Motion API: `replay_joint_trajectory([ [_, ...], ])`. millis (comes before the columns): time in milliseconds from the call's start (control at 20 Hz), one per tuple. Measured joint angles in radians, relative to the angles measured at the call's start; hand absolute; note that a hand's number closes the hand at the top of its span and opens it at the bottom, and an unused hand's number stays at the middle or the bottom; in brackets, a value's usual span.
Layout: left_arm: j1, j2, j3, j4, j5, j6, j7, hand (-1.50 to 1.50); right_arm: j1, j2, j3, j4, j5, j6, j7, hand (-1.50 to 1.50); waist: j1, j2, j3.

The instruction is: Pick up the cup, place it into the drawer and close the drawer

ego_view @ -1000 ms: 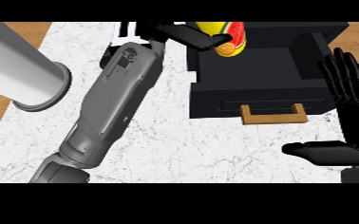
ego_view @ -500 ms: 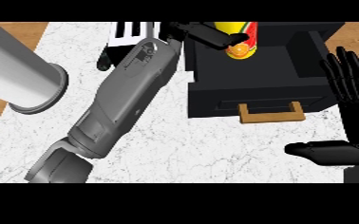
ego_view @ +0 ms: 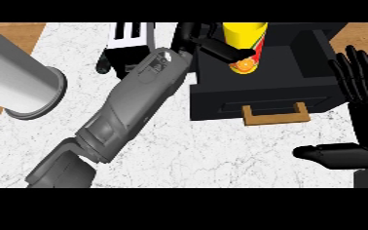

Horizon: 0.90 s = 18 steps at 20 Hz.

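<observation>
The cup is yellow with red and orange markings and hangs tilted over the open black drawer. My left hand is shut on the cup; its black fingers curl round the cup's left side. The grey left forearm runs up from the lower left. A wooden handle marks the drawer's front. My right hand rests open at the right edge beside the drawer, fingers up and thumb pointing left below the handle.
A large grey cylinder lies at the left edge of the white marble counter. A black-and-white object stands at the back, partly behind my left forearm. Brown flooring shows at the top corners.
My left hand has carried the cup to the right, over the drawer's opening, and the cup now shows more of its yellow side. The right hand has stayed still.
</observation>
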Motion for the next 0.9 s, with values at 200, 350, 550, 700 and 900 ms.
replay_joint_trajectory([
  [200, -0.015, 0.001, -0.080, 0.030, 0.024, 0.018, 0.029, -1.50, -0.011, 0.008, 0.016, 0.021, 0.011, 0.002, -0.012, -1.50, -0.015, 0.004, 0.000],
  [350, -0.006, 0.000, -0.137, 0.055, 0.031, 0.018, 0.037, -1.50, -0.023, 0.007, 0.018, 0.027, 0.011, 0.003, -0.015, -1.50, -0.020, 0.007, 0.000],
  [550, -0.012, 0.000, -0.206, 0.069, 0.037, 0.057, 0.068, -1.50, -0.020, 0.007, 0.023, 0.010, 0.007, 0.009, -0.009, -1.50, -0.030, 0.008, 0.000],
  [700, -0.001, 0.000, -0.234, 0.040, 0.058, 0.098, 0.052, -1.50, -0.033, -0.010, 0.002, 0.015, -0.020, 0.025, -0.006, -1.50, -0.031, 0.008, 0.000],
  [900, -0.008, 0.000, -0.236, 0.008, 0.089, 0.123, 0.012, -1.50, -0.029, -0.006, -0.014, 0.026, -0.114, 0.073, -0.006, -1.50, -0.023, 0.006, 0.000],
])
